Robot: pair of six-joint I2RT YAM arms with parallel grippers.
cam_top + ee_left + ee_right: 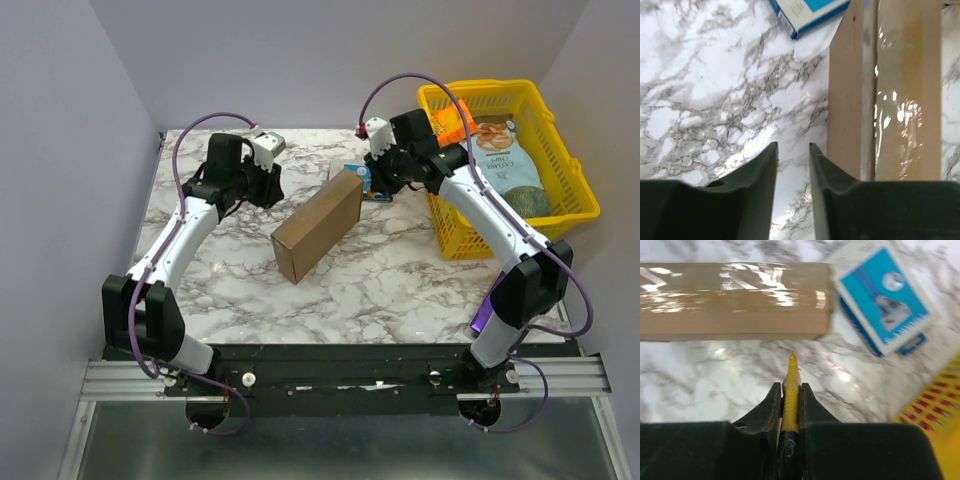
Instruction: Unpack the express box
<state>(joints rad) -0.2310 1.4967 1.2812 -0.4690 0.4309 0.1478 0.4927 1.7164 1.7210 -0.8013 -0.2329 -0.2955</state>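
Express box (318, 225) sits mid-table, taped shut, its long axis running near-left to far-right. The right gripper (790, 387) is nearer, at its far end, clamped on a yellow pointed tool (791, 371) aimed at the box's side, tip just short. The left gripper (792, 150) hovers beside the box, slightly parted, empty.

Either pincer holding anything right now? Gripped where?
Right pincer is shut on a thin yellow tool, clamped along its shaft, with the pointed tip sticking out toward the express box. Left pincer holds nothing; its jaws stand slightly apart.
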